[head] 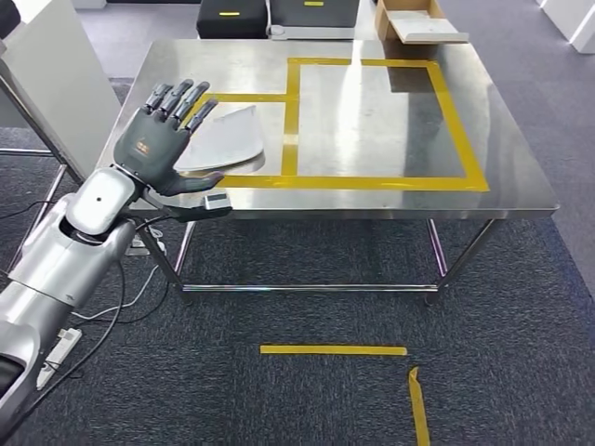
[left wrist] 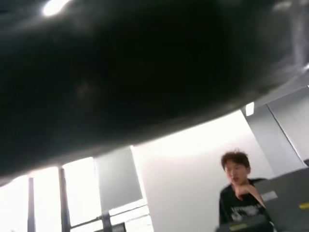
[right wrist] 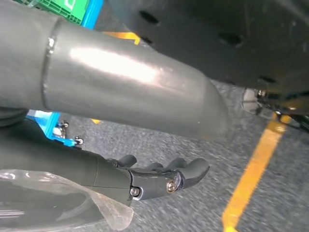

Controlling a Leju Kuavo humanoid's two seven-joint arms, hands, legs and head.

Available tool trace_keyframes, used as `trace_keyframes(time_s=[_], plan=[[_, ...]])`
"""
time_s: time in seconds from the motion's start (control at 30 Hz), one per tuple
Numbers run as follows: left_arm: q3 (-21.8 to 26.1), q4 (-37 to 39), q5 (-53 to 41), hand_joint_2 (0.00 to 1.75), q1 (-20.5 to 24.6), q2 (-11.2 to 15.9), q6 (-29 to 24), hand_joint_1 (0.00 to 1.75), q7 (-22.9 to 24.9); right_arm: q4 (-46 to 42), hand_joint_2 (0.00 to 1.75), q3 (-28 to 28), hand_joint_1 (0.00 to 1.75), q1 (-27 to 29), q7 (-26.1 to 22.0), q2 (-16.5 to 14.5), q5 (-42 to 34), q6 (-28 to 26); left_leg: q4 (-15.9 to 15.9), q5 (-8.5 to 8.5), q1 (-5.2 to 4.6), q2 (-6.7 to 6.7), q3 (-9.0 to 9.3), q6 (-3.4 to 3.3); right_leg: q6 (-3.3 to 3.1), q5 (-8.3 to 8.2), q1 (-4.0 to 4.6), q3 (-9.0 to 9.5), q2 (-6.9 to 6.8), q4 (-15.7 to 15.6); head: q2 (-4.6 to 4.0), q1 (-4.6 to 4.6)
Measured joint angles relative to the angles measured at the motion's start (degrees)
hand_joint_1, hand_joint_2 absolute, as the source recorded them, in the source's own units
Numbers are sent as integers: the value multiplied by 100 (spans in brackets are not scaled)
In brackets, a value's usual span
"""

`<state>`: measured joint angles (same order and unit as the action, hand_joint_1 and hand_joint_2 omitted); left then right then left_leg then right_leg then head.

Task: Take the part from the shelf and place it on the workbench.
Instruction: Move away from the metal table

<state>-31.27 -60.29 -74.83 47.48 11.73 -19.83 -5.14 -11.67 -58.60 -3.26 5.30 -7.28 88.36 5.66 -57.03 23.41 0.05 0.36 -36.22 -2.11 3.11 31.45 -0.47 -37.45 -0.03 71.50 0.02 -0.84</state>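
The pale part [head: 226,139] already lies on the counter [head: 364,121] at nine o'clock, under the released left robot hand [head: 158,139], so placing looks done; next, withdraw that arm, right robot hand [right wrist: 160,179] hanging loosely curled, empty.

Part [head: 228,139]: pale grey flat curved sheet, lying on workbench [head: 350,116] near left front corner.

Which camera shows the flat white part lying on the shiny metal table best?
The head view shows the flat white curved part best: it lies on the steel workbench beside the yellow tape, partly behind the open left hand. The left wrist view is mostly dark, and the right wrist view looks at carpet.
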Motion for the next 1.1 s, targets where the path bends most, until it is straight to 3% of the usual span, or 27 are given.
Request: trace_keyframes(time_s=[0.03,0.1,0.13,0.17,0.23,0.27,0.3,0.37,0.4,0.43,0.47,0.53,0.6,0.67,0.73,0.77,0.8,0.87,0.9,0.93,1.0,1.03,1.07,1.1], plan=[[52,-7,76,0,-78,-42,-8,0,-1,0,0,0,0,-4,9,10,-4,0,-11,-59,0,-1,-72,23,-1,-111,-8,301,1,-371,0,-2],[149,-38,169,0,-173,-104,-33,0,1,0,0,0,0,-18,19,21,-8,0,-51,-163,-9,-2,-184,82,-29,-71,-7,895,10,-1194,0,-2],[199,-55,229,0,-206,-137,-53,0,3,0,0,0,0,-24,23,24,-10,0,-61,-218,-13,0,-214,113,-57,3,2,1055,17,-1459,0,-2],[257,-70,331,0,-249,-174,-87,0,7,0,0,0,0,-26,27,24,-14,-1,-60,-273,-13,2,-230,145,-93,34,15,1102,23,-1567,0,-2],[418,-116,670,0,-430,-274,-209,0,8,1,0,-1,0,-20,40,24,-27,-8,-69,-275,-1,-2,-259,211,-190,-44,7,1017,12,-1573,0,-1],[517,-159,879,0,-555,-333,-294,0,-1,1,0,-2,0,-19,44,24,-37,-14,-147,-145,6,-7,-290,243,-244,-102,0,984,2,-1577,0,4],[629,-213,1088,0,-704,-393,-393,0,-19,1,0,-2,0,-20,47,24,-45,-23,-356,111,15,-12,-345,272,-290,-174,-8,925,-8,-1583,0,13],[854,-323,1406,0,-1005,-509,-570,0,-77,0,0,-3,0,-19,47,23,-60,-46,-1067,715,27,-16,-475,314,-341,-311,5,778,-11,-1572,0,30],[954,-368,1504,0,-1151,-553,-632,0,-102,0,0,-4,0,-11,47,22,-64,-56,-1442,904,31,-17,-515,326,-346,-382,13,681,-11,-1558,0,33],[1033,-405,1551,0,-1267,-591,-666,0,-122,0,0,-4,0,-2,47,22,-67,-64,-1680,937,31,-17,-501,328,-348,-442,21,584,-13,-1538,0,33],[1093,-436,1569,0,-1356,-624,-680,0,-132,0,0,-4,0,6,47,22,-68,-68,-1736,851,32,-17,-412,321,-343,-497,29,480,-18,-1509,0,33],[1179,-503,1578,0,-1453,-677,-686,0,-143,0,0,-4,0,10,47,22,-69,-70,-1270,602,29,-19,39,278,-320,-594,43,284,-27,-1439,0,33],[1249,-583,1618,0,-1481,-722,-691,0,-150,0,0,-4,0,7,46,22,-74,-75,-475,624,7,-22,607,212,-273,-678,63,150,-30,-1376,0,28],[1342,-650,1825,0,-1541,-778,-714,0,-181,0,0,-4,0,8,41,22,-93,-83,-70,718,-32,-22,836,148,-213,-777,58,102,-31,-1369,0,30],[1505,-694,2281,0,-1719,-866,-771,0,-273,0,0,-5,0,21,38,22,-129,-93,1,621,-43,0,780,69,-150,-831,38,74,-18,-1389,0,39],[1613,-713,2593,0,-1851,-917,-802,0,-353,0,0,-6,0,31,38,22,-146,-99,26,552,-36,16,734,22,-122,-724,31,31,-11,-1333,0,35],[1740,-728,2952,0,-2010,-973,-827,0,-460,0,0,-8,0,43,38,22,-162,-105,50,476,-25,34,669,-19,-97,-505,28,-34,-5,-1177,0,28],[2032,-741,3742,0,-2382,-1080,-793,0,-745,0,0,-15,0,60,37,21,-182,-110,56,337,-18,53,503,-65,-58,104,13,-196,-6,-555,0,15],[2201,-741,4164,0,-2590,-1142,-726,0,-913,1,0,-24,0,67,41,17,-189,-111,52,266,-20,59,406,-67,-43,313,8,-257,-6,-185,0,14],[2373,-738,4575,0,-2810,-1210,-644,0,-1087,1,0,-33,0,72,45,12,-196,-118,47,193,-22,64,304,-62,-30,372,3,-265,-5,100,0,16],[2722,-696,5252,0,-3251,-1366,-494,0,-1379,1,0,-61,0,84,52,2,-228,-146,34,55,-17,70,104,-37,-13,113,-8,-43,-5,173,0,15],[2885,-634,5483,0,-3459,-1442,-445,0,-1471,1,0,-78,0,88,44,-1,-256,-167,24,-10,-14,70,22,-16,-8,-64,-16,219,-3,-90,0,15],[3043,-547,5653,0,-3645,-1513,-408,0,-1525,0,0,-98,0,87,32,-10,-290,-186,11,-65,-15,70,-43,10,-5,-131,-21,564,8,-509,0,14],[3188,-436,5773,0,-3805,-1572,-389,0,-1565,-2,0,-120,0,85,18,-21,-323,-204,-9,-117,-19,68,-90,39,-14,-89,-21,925,25,-994,0,17]])
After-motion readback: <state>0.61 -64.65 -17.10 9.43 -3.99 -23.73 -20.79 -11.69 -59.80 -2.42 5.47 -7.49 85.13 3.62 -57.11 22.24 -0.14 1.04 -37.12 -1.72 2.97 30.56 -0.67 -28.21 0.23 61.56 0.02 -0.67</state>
